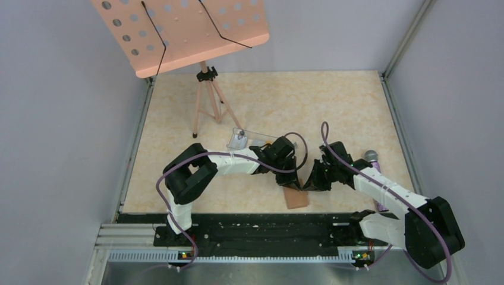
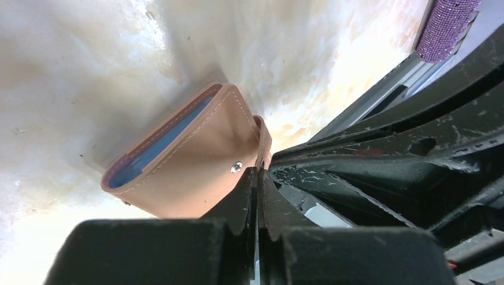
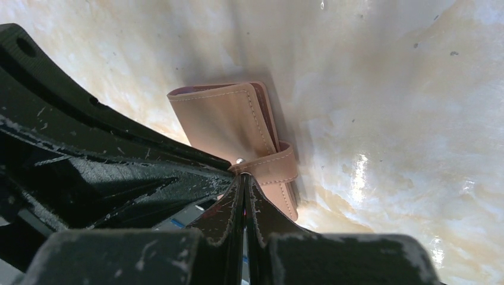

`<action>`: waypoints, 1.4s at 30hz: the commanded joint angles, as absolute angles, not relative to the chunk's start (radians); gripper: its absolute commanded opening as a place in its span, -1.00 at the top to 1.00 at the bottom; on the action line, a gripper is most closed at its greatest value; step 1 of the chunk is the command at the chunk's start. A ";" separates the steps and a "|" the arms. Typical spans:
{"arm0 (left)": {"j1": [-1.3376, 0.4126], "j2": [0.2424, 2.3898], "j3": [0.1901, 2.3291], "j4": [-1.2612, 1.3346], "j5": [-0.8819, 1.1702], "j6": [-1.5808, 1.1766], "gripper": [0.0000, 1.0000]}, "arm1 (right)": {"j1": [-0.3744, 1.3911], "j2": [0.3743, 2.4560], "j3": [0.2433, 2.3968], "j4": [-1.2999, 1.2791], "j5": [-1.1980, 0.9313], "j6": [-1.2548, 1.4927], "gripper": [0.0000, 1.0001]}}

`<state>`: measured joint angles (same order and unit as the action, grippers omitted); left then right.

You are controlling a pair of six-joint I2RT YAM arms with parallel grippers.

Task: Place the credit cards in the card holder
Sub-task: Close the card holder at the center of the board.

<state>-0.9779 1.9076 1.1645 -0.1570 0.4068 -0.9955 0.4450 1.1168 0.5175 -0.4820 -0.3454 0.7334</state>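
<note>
Left gripper [image 2: 257, 178] and right gripper [image 3: 242, 181] each have their fingers pressed together, tips at the snap tab [image 3: 270, 166] of the folded card holder [image 2: 190, 160]. Its long axis runs away ahead of them, bluish lining showing, contents unclear. Beyond sits a clear plastic box [image 1: 260, 140].

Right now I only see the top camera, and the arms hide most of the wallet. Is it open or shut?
Observer: The wallet is folded nearly shut; the left wrist camera shows a blue strip inside its edge.
Operator: Where is the strap?
Observer: The right wrist camera shows the strap wrapped over the edge, ending by the snap.
Operator: Are the pinchers open?
Observer: No. The left gripper and right gripper each have fingers pressed together, tips at the strap.
</note>
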 commanded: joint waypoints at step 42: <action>-1.057 2.069 1.311 -0.437 0.246 -0.896 1.00 | 0.537 1.332 0.508 -0.498 -0.197 0.708 1.00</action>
